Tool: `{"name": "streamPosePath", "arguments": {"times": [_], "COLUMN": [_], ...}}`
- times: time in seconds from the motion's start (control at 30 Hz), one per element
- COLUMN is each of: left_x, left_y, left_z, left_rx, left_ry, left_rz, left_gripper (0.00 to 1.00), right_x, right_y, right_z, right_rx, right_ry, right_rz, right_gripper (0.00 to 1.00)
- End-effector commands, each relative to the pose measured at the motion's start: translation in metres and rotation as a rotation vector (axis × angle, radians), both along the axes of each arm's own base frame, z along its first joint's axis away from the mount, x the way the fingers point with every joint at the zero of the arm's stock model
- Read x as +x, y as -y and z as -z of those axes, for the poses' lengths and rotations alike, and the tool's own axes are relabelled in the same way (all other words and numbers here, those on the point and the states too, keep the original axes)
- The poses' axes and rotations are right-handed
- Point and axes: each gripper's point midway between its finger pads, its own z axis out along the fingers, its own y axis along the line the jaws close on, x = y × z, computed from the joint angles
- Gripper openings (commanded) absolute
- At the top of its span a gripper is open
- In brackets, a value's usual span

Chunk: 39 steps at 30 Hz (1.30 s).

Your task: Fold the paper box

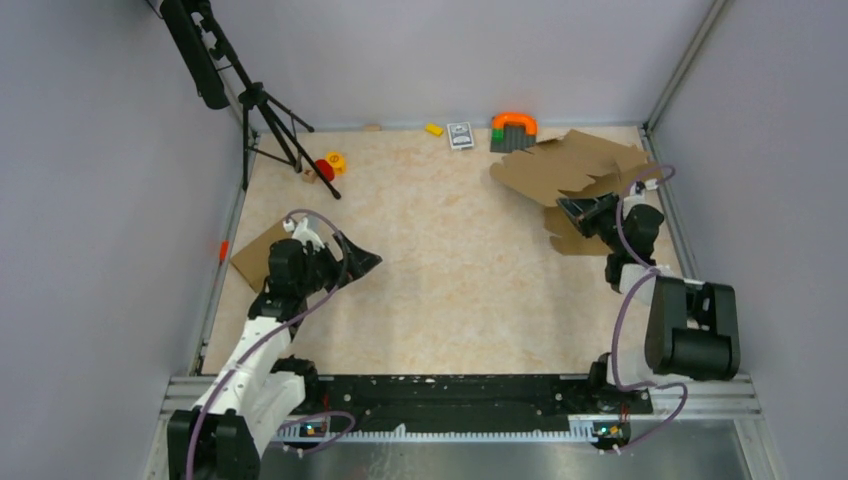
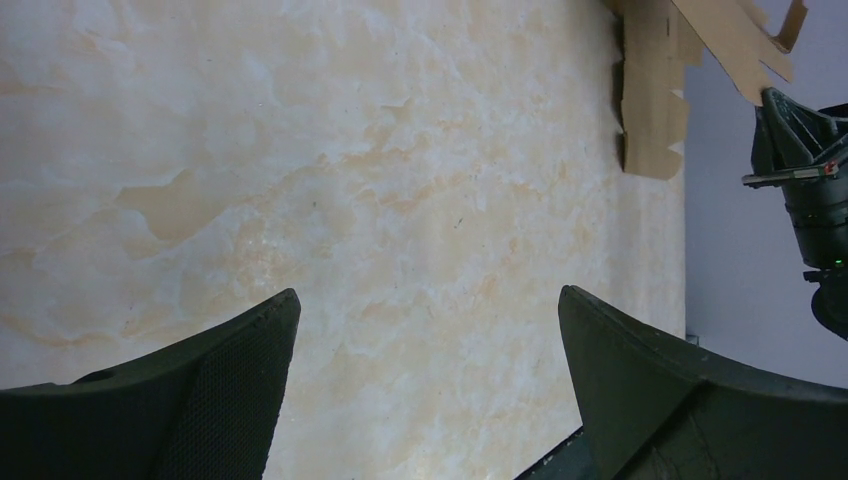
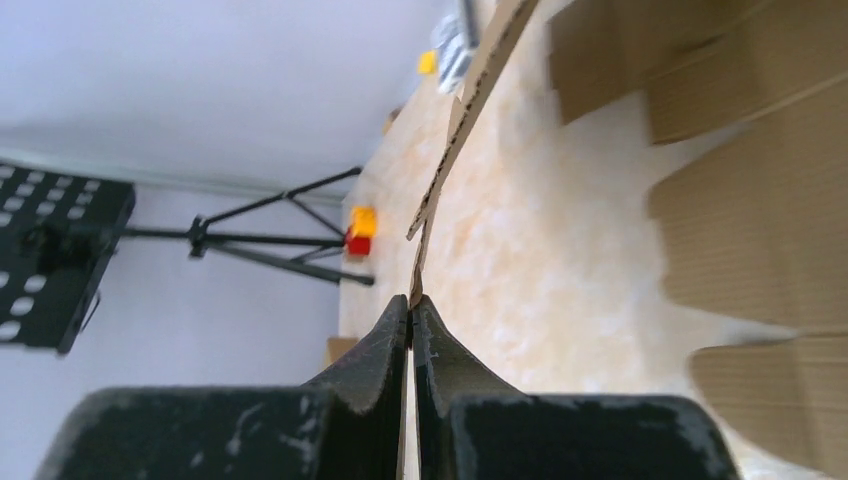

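Pinching the paper box (image 1: 560, 165) edge, right claw (image 3: 411, 312) is clamped tight at the top view's upper right; its wrist view shows that. Left claw (image 2: 428, 293) gapes over the surface (image 2: 400, 150).

Mid-table (image 1: 450, 270) open — tripod (image 1: 268, 118), toys (image 1: 513, 128), paper box (image 1: 560, 165) line its far edge.

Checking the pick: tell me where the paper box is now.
Top view: the paper box is at the far right, by the back corner, beside the orange toy, its near edge pinched in the shut right gripper.
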Motion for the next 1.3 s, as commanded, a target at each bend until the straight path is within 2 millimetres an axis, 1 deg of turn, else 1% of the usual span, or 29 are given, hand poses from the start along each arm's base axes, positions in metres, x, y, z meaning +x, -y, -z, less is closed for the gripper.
{"name": "streamPosePath", "arguments": {"times": [0.0,0.07,0.13,0.2,0.23,0.3,0.37,0.47,0.63,0.73,0.8,0.87,0.93,1.1,1.17,1.27], "left_x": [0.000,-0.002,-0.004,-0.005,-0.005,-0.003,0.000,0.002,0.003,-0.001,-0.003,-0.003,-0.003,0.001,0.001,0.001], "left_y": [0.012,0.023,0.038,0.052,0.058,0.066,0.073,0.087,0.113,0.130,0.137,0.141,0.143,0.141,0.140,0.139], "left_z": [-0.024,-0.027,-0.025,-0.022,-0.021,-0.016,-0.015,-0.017,-0.013,-0.005,-0.001,0.001,0.000,0.000,0.000,0.006], "left_rx": [-0.107,-0.182,-0.222,-0.219,-0.214,-0.220,-0.251,-0.309,-0.356,-0.374,-0.382,-0.392,-0.402,-0.387,-0.383,-0.372], "left_ry": [0.093,0.096,0.073,0.050,0.038,-0.006,-0.022,-0.040,-0.085,-0.115,-0.130,-0.138,-0.126,-0.107,-0.107,-0.120], "left_rz": [0.018,0.022,0.025,0.034,0.033,0.007,-0.016,-0.023,-0.008,0.018,0.031,0.033,0.041,0.023,0.021,0.015], "left_gripper": [0.99,0.99,0.99,0.99,0.99,0.99,0.99,0.99,0.99,0.98,0.96,0.92,0.83,0.73,0.70,0.68], "right_x": [-0.030,-0.046,-0.061,-0.075,-0.084,-0.097,-0.110,-0.124,-0.140,-0.149,-0.153,-0.157,-0.161,-0.175,-0.180,-0.185], "right_y": [-0.041,-0.055,-0.064,-0.070,-0.080,-0.092,-0.098,-0.104,-0.118,-0.133,-0.139,-0.144,-0.150,-0.169,-0.175,-0.181], "right_z": [-0.020,-0.016,-0.012,-0.006,-0.004,0.005,0.014,0.022,0.030,0.033,0.033,0.033,0.035,0.038,0.039,0.039], "right_rx": [-0.029,-0.038,-0.015,0.013,0.018,0.008,0.007,0.040,0.063,0.061,0.074,0.086,0.085,0.080,0.080,0.081], "right_ry": [0.021,0.000,-0.009,-0.026,-0.033,-0.062,-0.084,-0.106,-0.157,-0.177,-0.183,-0.185,-0.195,-0.212,-0.211,-0.211], "right_rz": [-0.119,-0.143,-0.163,-0.180,-0.210,-0.242,-0.257,-0.276,-0.321,-0.361,-0.372,-0.378,-0.391,-0.447,-0.464,-0.483], "right_gripper": [0.00,0.00,0.00,0.00,0.00,0.00,0.00,0.00,0.00,0.00,0.00,0.00,0.00,0.00,0.00,0.00]}}
